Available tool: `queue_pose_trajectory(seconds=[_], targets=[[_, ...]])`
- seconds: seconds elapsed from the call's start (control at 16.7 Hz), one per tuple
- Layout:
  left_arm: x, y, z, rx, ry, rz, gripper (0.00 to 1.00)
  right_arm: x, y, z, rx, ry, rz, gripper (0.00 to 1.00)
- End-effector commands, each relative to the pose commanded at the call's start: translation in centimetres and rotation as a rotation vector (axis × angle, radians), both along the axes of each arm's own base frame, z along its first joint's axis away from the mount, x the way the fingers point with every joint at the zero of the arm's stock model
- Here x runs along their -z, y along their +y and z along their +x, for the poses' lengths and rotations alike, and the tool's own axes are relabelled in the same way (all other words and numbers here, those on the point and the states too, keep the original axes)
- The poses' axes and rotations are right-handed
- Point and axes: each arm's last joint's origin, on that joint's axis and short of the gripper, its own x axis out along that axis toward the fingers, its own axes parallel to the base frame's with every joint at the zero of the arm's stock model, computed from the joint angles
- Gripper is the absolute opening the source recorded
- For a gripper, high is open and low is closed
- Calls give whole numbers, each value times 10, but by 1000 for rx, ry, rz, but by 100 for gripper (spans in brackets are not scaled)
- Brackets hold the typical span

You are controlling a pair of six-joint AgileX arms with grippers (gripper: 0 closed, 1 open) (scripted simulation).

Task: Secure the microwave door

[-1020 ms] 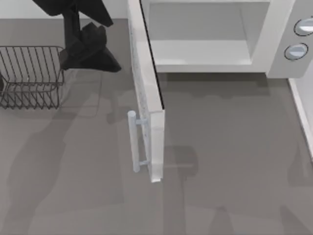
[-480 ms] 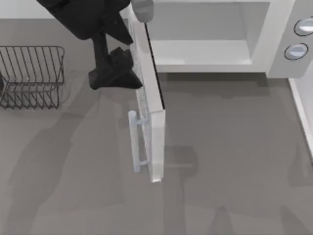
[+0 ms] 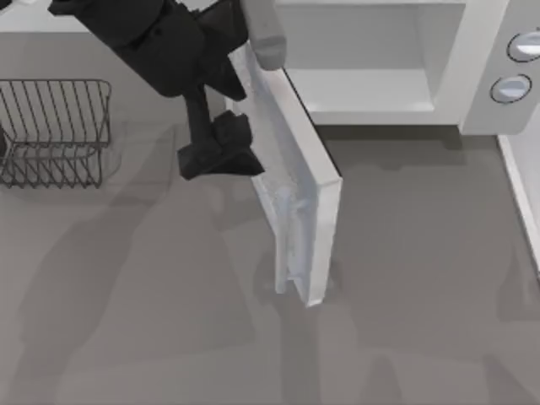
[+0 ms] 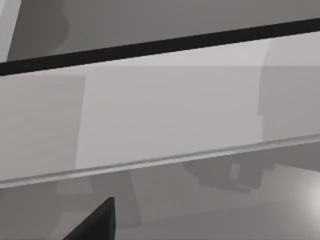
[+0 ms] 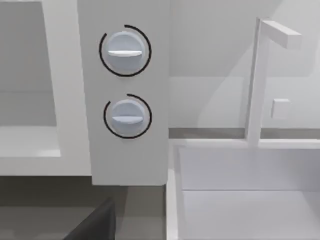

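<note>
The microwave (image 3: pixel 472 76) is set at the far edge of the grey surface (image 3: pixel 405 278), its pale cavity exposed and its two round knobs (image 5: pixel 125 82) seen on the panel at the right. The microwave door (image 3: pixel 308 181) is held partly open, angled outward from its hinge, with its bar handle (image 3: pixel 285 240) on the outer face. The left tool (image 3: pixel 218 152) is placed just beside the door's outer face, on the handle side, above the handle; whether its fingers are spread or closed cannot be told. A wire rack (image 3: pixel 52 131) is seen at the left.
</note>
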Motion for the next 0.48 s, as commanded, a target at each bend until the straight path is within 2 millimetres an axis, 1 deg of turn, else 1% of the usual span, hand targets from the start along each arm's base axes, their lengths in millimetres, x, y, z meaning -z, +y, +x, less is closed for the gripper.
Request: queue_pose_trajectory(seconds=[0.48], targets=[[0, 0, 0, 0, 0, 0, 40, 0, 0, 0, 0, 0, 0, 100]])
